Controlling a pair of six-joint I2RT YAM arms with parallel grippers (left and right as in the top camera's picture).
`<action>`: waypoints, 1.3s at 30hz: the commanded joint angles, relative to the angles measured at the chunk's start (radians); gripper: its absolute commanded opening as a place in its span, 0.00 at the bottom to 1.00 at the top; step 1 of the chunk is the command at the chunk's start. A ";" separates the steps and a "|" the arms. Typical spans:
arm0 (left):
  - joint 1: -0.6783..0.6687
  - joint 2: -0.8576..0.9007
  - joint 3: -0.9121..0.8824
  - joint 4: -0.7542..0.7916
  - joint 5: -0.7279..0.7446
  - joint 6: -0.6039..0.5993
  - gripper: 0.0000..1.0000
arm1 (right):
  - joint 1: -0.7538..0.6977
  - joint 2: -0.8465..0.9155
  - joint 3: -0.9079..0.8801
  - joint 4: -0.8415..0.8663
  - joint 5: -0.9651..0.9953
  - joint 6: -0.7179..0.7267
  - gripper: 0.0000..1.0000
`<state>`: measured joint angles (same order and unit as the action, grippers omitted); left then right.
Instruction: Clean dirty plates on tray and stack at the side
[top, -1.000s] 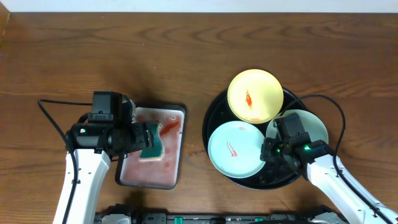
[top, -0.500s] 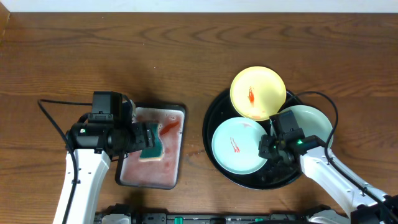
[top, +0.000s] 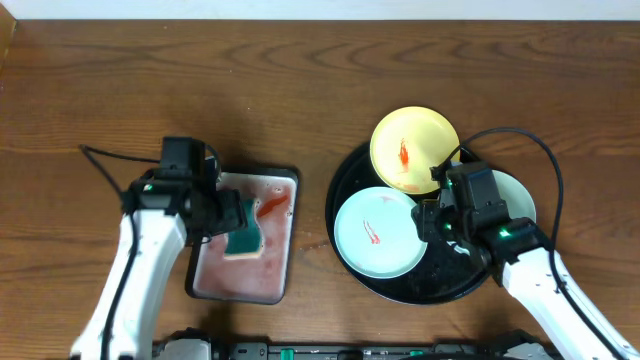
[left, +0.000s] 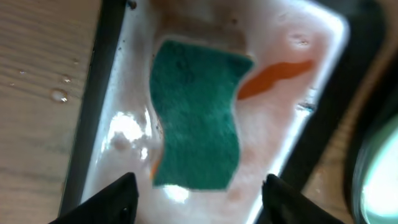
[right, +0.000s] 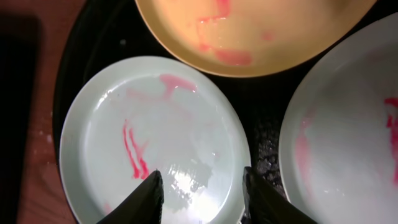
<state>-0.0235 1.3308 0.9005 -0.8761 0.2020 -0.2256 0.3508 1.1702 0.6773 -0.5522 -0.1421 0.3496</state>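
Note:
The black tray (top: 345, 200) holds three plates. The pale yellow plate (top: 413, 150) with a red smear lies at the far side. A mint-white plate (top: 375, 233) with a red streak lies at the front left. The second mint-white plate (top: 522, 200) lies at the right, mostly hidden under my right arm. My right gripper (top: 430, 222) is open; in the right wrist view its jaws (right: 202, 199) straddle the right edge of the streaked plate (right: 149, 137). My left gripper (top: 235, 225) is open and empty, just above the teal sponge (left: 198, 121).
The sponge (top: 243, 238) lies in the small grey rectangular tray (top: 245, 278), which is wet with pinkish water and an orange smear. Bare wooden table (top: 300, 80) stretches behind both trays. A black cable (top: 520, 140) arcs over the black tray's right side.
My right gripper has moved a little toward the far side and the streaked mint plate has shifted slightly left. My left arm has come down a bit over the sponge.

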 joint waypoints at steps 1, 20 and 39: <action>-0.002 0.105 -0.028 0.036 -0.031 -0.043 0.59 | 0.000 -0.017 0.016 -0.016 -0.005 -0.026 0.40; -0.002 0.320 0.093 0.017 0.014 -0.060 0.33 | 0.000 -0.016 0.016 -0.050 -0.005 -0.024 0.43; -0.079 0.257 -0.114 0.180 -0.179 -0.124 0.51 | 0.000 -0.016 0.016 -0.089 -0.008 -0.031 0.62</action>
<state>-0.1020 1.5696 0.8375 -0.7139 0.1787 -0.3000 0.3508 1.1618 0.6773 -0.6212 -0.1436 0.3321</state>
